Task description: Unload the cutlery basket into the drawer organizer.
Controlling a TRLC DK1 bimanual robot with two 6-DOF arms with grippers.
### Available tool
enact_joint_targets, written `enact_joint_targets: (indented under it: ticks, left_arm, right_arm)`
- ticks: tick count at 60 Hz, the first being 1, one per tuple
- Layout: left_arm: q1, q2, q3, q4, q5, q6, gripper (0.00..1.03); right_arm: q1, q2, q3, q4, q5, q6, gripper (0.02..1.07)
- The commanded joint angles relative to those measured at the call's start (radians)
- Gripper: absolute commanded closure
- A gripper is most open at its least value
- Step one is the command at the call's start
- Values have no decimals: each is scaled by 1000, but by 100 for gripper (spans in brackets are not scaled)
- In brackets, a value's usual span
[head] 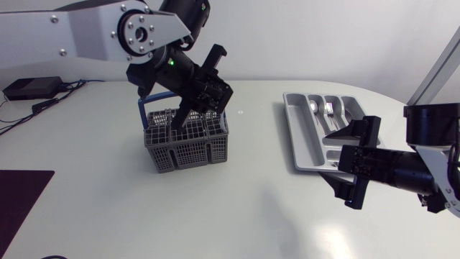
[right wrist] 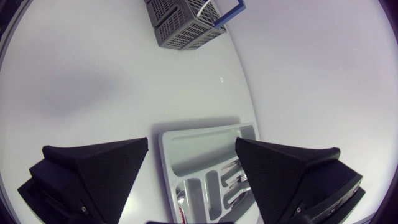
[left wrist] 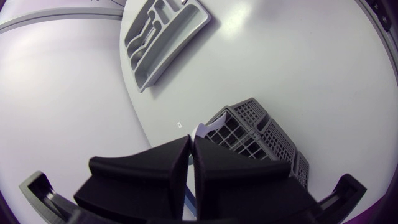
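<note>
The dark grey cutlery basket [head: 188, 147] with a blue handle stands left of the table's middle. My left gripper [head: 181, 119] points down into it from above. In the left wrist view that gripper [left wrist: 191, 140] is shut, and the end of a white utensil [left wrist: 199, 129] shows right at its fingertips, over the basket [left wrist: 261, 134]. The grey drawer organizer [head: 296, 137] lies at the right with some metal cutlery [head: 327, 108] in its far compartments. My right gripper [head: 352, 162] hangs open at the organizer's near end, nothing between its fingers; the right wrist view looks between them [right wrist: 191, 146] onto the organizer [right wrist: 168, 162].
A black box [head: 32, 88] with cables sits at the far left edge. A dark mat [head: 21, 198] covers the near left corner. Bare tabletop lies between the basket [right wrist: 183, 25] and the organizer [left wrist: 144, 68].
</note>
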Motion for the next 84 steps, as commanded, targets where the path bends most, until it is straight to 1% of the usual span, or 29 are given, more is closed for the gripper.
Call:
enact_joint_targets:
  ticks: [1, 15, 21, 28, 32, 36, 40, 41, 42, 43, 44, 47, 51, 55, 58, 59, 61, 64, 67, 71, 74, 76, 80, 84]
  left_arm:
    - [-10, -36, -50, 28, 6, 47, 94]
    - [-13, -82, -55, 33, 17, 56, 94]
    - [-10, -105, -53, 34, 21, 53, 94]
    - [-24, -130, -27, 42, 29, -53, 94]
    - [-56, -139, -3, 51, 32, -188, 94]
    - [-85, -144, 5, 40, 30, -319, 94]
    - [-127, -142, 10, 43, 30, -460, 94]
    - [-137, -133, 24, 43, 26, -529, 94]
    - [-143, -128, 30, 43, 24, -558, 94]
    - [-153, -114, 47, 39, 18, -619, 94]
    - [-157, -108, 56, 34, 18, -650, 94]
    - [-182, -82, 93, 16, 14, -793, 93]
    - [-189, -44, 143, -4, 12, -964, 92]
    - [-194, 10, 220, -55, 15, -1139, 92]
    - [-192, 42, 257, -78, 20, -1247, 92]
    - [-194, 47, 263, -84, 23, -1264, 92]
    - [-194, 68, 290, -110, 43, -1346, 92]
    - [-200, 82, 306, -124, 47, -1431, 92]
    - [-206, 91, 317, -135, 77, -1495, 92]
    - [-211, 107, 327, -156, 112, -1564, 93]
    - [-214, 114, 330, -167, 147, -1601, 93]
    - [-214, 116, 330, -171, 150, -1618, 93]
    - [-217, 119, 329, -178, 165, -1647, 93]
    - [-214, 123, 326, -178, 175, -1664, 93]
  right_arm:
    - [18, -13, -33, -14, 17, 24, 6]
    - [21, -46, -39, -24, 17, 32, 6]
    - [21, -59, -39, -9, 17, 59, 6]
    - [21, -87, -25, 28, 12, 152, 6]
    - [21, -106, -8, 28, 0, 213, 6]
    - [27, -116, -4, 28, -3, 260, 10]
    - [46, -125, -4, 29, -2, 314, 10]
    - [52, -127, -2, 29, -2, 329, 10]
    - [56, -130, -2, 31, -2, 342, 10]
    - [63, -133, -1, 31, -2, 354, 10]
    - [69, -135, -1, 34, -2, 366, 10]
    - [89, -142, -2, 43, 3, 408, 10]
    - [124, -156, 2, 45, 23, 449, 11]
    - [153, -164, 6, 61, 48, 491, 13]
    - [173, -168, 9, 69, 60, 515, 13]
    - [185, -170, 9, 75, 72, 524, 13]
    - [208, -171, 9, 94, 101, 540, 13]
    - [245, -175, 10, 117, 147, 564, 14]
    - [270, -178, 15, 134, 178, 584, 18]
    - [300, -175, 22, 166, 229, 599, 20]
    - [319, -165, 30, 186, 262, 609, 21]
    - [322, -162, 35, 196, 275, 615, 23]
    - [322, -150, 48, 221, 288, 629, 30]
    - [322, -139, 62, 229, 290, 642, 32]
